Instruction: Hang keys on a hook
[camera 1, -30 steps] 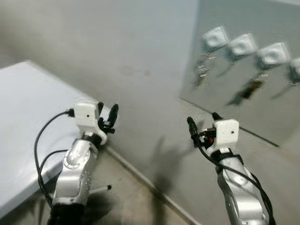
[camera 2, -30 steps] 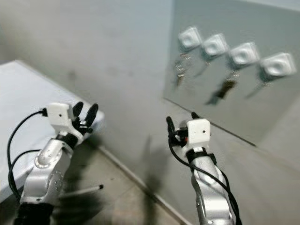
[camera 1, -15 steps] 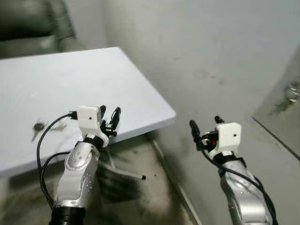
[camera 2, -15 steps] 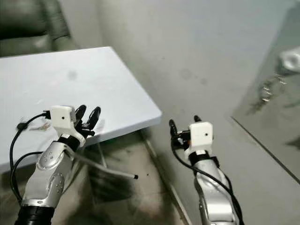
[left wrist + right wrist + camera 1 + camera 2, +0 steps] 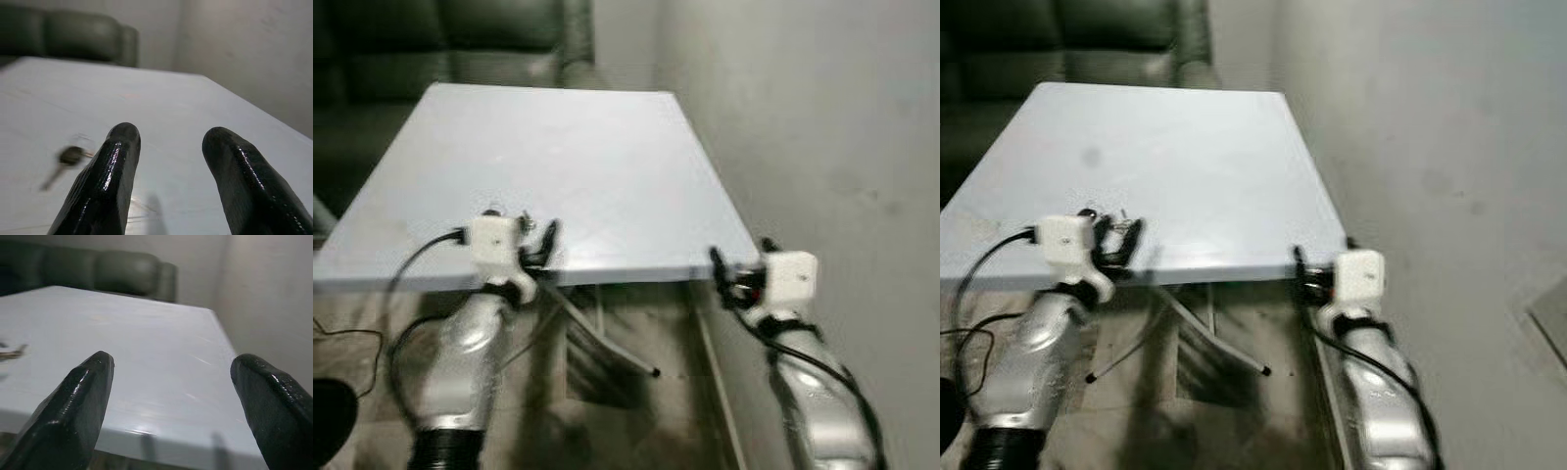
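One second ago my head views faced a grey wall with a mirror panel and a row of white hooks; half a second ago they had swung toward a table. Now they look squarely down the length of the pale blue-grey rectangular worktop (image 5: 578,166), and the hooks have left view. I judge that I have turned away from the hanging place to fetch the keys, so the task is partly done, with some keys already on the hooks: pick-up next, hanging afterwards.

Left: my left hand (image 5: 536,245) is raised at the near edge of the worktop, its two long black fingers (image 5: 105,181) spread moderately apart and holding nothing. In the left wrist view, one small dark-headed metal key set (image 5: 66,161), blurred, lies flat on the worktop beyond the fingertips and toward one side of them, apart from them. In the head views the same spot is hidden or smeared behind my left hand, so the key count cannot be told.

Centre: folding metal legs (image 5: 607,338) show beneath the worktop; a dark green padded sofa (image 5: 1087,39) stands beyond its far edge.

Right: my right hand (image 5: 739,269) is raised at the near right corner of the worktop, fingers (image 5: 73,411) spread wide and empty. A bare grey wall (image 5: 822,127) runs along that side.

Count: two hands, one worktop, one key set, one sofa.
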Robot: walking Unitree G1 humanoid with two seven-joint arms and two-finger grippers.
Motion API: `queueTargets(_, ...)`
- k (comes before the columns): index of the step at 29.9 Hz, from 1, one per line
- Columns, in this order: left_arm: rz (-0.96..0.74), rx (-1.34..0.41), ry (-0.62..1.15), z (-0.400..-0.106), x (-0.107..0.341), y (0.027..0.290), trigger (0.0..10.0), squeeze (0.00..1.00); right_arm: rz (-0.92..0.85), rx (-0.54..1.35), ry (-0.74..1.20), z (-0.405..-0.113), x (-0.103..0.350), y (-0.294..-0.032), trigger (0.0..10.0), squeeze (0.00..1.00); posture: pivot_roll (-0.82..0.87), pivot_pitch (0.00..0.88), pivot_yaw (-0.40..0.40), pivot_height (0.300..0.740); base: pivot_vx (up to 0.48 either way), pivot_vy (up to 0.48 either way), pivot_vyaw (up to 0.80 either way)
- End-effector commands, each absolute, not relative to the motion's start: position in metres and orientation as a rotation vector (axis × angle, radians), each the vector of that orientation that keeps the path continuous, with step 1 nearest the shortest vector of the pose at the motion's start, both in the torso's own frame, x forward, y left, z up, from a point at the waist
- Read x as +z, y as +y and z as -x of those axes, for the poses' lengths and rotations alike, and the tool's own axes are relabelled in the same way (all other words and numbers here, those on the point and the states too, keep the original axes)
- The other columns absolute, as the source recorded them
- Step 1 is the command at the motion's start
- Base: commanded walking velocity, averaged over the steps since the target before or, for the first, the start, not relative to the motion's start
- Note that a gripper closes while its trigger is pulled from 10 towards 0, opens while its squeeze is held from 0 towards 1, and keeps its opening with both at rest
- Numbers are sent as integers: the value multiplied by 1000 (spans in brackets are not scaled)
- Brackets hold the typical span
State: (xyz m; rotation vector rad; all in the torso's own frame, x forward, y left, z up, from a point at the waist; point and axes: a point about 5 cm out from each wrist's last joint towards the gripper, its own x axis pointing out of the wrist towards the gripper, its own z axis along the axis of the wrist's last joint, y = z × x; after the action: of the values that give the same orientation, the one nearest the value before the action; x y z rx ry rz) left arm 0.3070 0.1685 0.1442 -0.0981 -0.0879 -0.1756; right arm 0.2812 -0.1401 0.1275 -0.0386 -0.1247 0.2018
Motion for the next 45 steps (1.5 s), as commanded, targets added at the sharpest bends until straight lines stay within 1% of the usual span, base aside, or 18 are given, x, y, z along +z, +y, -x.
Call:
queueTargets(1, 109, -201, -94, -307, 147, 159, 10000, 0, 54, 172, -130, -280, 130, -151, 10000, 0, -87, 0, -57, 740, 0, 0, 800)
queueTargets(6, 118, -195, -95, -308, 147, 159, 10000, 0, 30, 182, -139, -281, 132, -151, 10000, 0, -88, 0, -58, 740, 0, 0, 800)
queueTargets(9, 126, -191, -91, -308, 146, 160, 10000, 0, -9, 182, -148, -281, 134, -151, 10000, 0, -88, 0, -59, 740, 0, 0, 0)
queueTargets(15, 133, -183, -81, -308, 145, 161, 10000, 0, -12, 176, -146, -281, 133, -152, 10000, 0, -87, 1, -58, 740, 0, 47, 0)
queueTargets(45, 129, -183, -72, -308, 144, 160, 10000, 0, -25, 195, -131, -278, 131, -149, 10000, 0, -84, 1, -63, 740, 0, 469, 0)
